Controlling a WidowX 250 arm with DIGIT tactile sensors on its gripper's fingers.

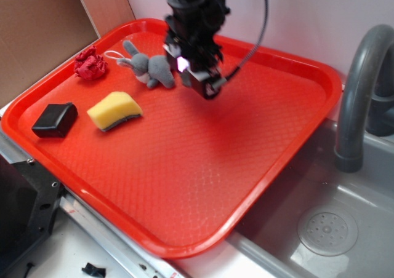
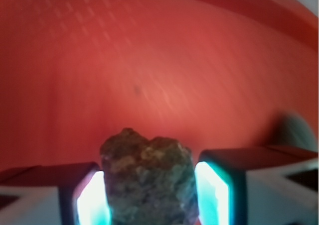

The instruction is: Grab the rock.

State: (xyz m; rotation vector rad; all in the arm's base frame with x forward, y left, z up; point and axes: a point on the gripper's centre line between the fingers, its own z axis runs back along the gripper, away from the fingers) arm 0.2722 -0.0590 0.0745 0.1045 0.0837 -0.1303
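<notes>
The rock (image 2: 147,177), a lumpy brown-grey stone, sits clamped between the two lit pads of the pincer (image 2: 149,195), which is closed on it from either side; the blurred tray surface behind suggests it is lifted clear, though the wrist view is too smeared to be sure. To finish well, I judge the grip should be kept firm and the lift straight and slow, since the rough, uneven faces could let the stone twist out. In the exterior view the pincer (image 1: 206,84) hangs over the far part of the red tray (image 1: 203,186). The tray also holds a grey plush rabbit (image 1: 151,69) just left of the pincer, and farther left a yellow sponge (image 1: 115,110), a red cloth ball (image 1: 90,64) and a black wedge block (image 1: 55,119).
</notes>
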